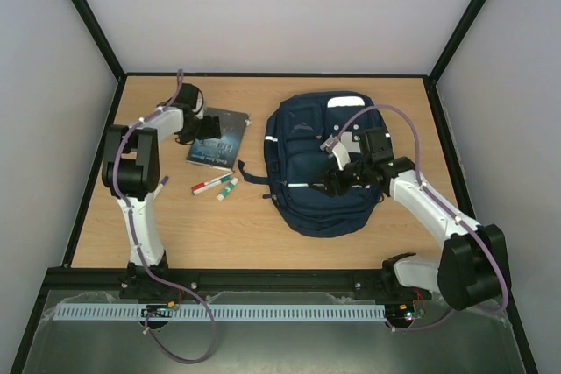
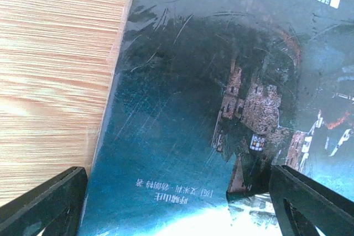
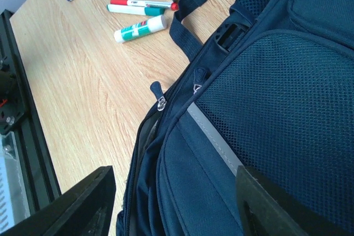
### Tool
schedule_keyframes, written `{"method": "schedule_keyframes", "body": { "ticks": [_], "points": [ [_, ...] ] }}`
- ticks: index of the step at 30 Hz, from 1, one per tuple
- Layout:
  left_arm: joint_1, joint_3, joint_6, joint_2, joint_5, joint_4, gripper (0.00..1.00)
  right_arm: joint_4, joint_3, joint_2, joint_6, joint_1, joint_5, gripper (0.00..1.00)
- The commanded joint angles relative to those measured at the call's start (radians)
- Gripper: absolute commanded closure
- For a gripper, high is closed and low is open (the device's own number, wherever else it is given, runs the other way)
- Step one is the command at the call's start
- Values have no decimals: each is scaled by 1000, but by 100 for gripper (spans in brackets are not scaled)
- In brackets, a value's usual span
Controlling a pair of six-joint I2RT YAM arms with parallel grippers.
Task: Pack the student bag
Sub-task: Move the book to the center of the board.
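Navy fabric fills your right side: the student bag lies flat on the counter. Your right pincer hangs open over its front pocket, gripping nothing. Just left of the bag lie a red marker and a glue stick. Farther back, your left pincer stands wide open above a dark book, one finger at its edge.

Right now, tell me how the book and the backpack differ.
The backpack is far bigger than the book. The backpack is soft, bulky fabric; the book is thin, flat and glossy. The backpack lies right of centre, the book to the left. Both are dark blue and lie on the table.
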Motion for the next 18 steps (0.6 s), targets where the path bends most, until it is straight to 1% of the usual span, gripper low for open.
{"method": "schedule_keyframes", "body": {
  "ticks": [1, 7, 11, 15, 18],
  "points": [
    [-77, -22, 20, 28, 54, -63, 9, 3, 79, 62, 129, 18, -24, 41],
    [-96, -88, -14, -37, 82, -67, 10, -15, 300, 271, 266, 162, 66, 47],
    [-105, -186, -33, -108, 109, -32, 10, -16, 457, 470, 370, 234, 33, 49],
    [-107, -259, -58, -139, 198, 1, 12, -44, 611, 670, 441, 277, 32, 52],
    [-109, -321, -82, -172, 220, 23, 13, -49, 687, 771, 498, 280, 59, 51]
  ]
}}
